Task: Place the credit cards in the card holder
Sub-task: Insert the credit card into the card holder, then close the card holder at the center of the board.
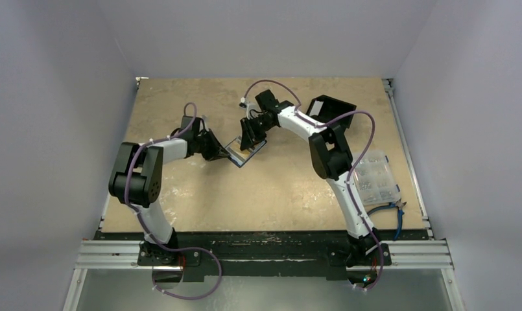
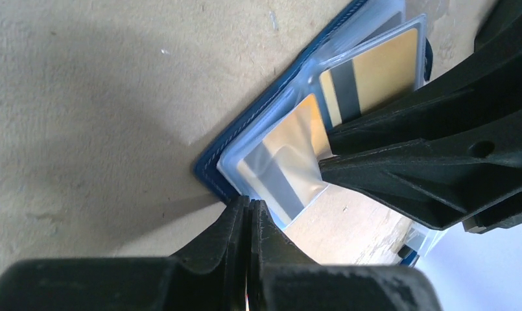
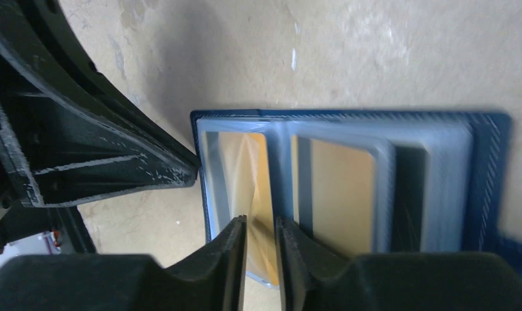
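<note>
Navy-blue and folded open, the card holder [image 1: 245,154] lies at the middle of the table [image 1: 245,207] in the top view. The left gripper [image 1: 224,154] is at its left corner and the right gripper [image 1: 249,144] is over its far side. A black box [image 1: 332,107] and a clear compartment box [image 1: 377,178] sit to the right, well apart from it.

In the left wrist view, the left fingers are pressed together, their tips against the holder's navy corner; whether they nip any of it cannot be told. Clear sleeves fan from the cover. A gold credit card [image 2: 290,146] with a dark stripe sits in the nearest sleeve, the right fingers open around its edge. A second gold card [image 2: 381,71] fills the sleeve behind.

In the right wrist view, the right fingers stand narrowly apart with the card's edge between them. A left fingertip touches the holder's edge.
</note>
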`<control>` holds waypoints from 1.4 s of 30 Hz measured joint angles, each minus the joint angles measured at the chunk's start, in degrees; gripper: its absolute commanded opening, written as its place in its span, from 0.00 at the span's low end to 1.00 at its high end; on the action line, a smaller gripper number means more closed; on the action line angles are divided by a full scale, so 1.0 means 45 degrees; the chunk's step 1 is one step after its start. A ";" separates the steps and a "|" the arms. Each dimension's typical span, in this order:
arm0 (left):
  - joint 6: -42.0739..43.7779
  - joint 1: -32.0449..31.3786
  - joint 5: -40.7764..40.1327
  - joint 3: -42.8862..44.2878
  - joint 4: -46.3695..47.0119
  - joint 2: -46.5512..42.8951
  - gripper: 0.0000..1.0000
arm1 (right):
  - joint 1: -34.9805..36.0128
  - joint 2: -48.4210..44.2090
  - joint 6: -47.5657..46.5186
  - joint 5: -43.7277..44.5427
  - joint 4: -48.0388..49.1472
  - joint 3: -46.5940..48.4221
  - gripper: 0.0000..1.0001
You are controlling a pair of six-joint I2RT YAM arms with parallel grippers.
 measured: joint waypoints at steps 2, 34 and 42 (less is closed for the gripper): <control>0.0175 0.0000 -0.0019 -0.0073 -0.0277 -0.0296 0.03 | 0.0029 -0.0457 0.0306 0.0189 0.0243 -0.0670 0.38; -0.2783 -0.0029 0.1690 -0.4449 0.5105 -0.2103 0.78 | -0.0792 -0.2195 0.2191 0.0646 0.2705 -0.2992 0.43; -0.3740 -0.0321 0.1511 -0.4687 0.7368 -0.1428 0.83 | -0.1753 -0.2152 0.2113 0.0612 0.2744 -0.2953 0.31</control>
